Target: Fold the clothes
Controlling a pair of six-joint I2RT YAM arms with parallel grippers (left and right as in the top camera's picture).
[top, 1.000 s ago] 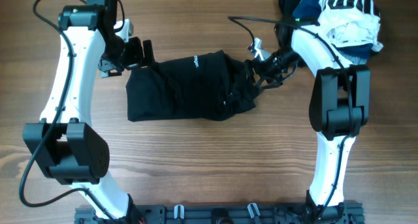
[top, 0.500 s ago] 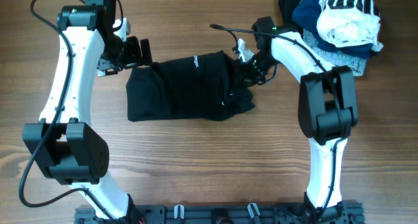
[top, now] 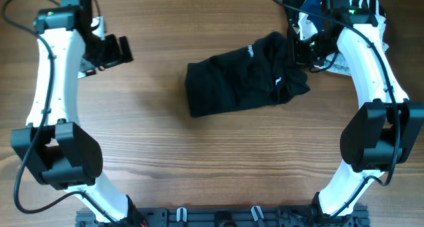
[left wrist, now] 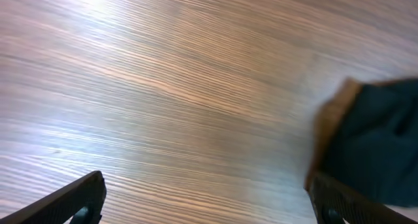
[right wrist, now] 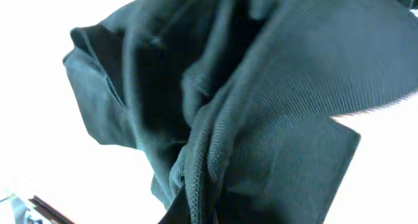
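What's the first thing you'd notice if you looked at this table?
A crumpled black T-shirt lies on the table, a bit right of the middle, and the right gripper is pinching its right-hand edge. In the far right corner sits a heap of blue, white and striped clothes. The left gripper hangs wide open over bare wood on the far left, holding nothing.
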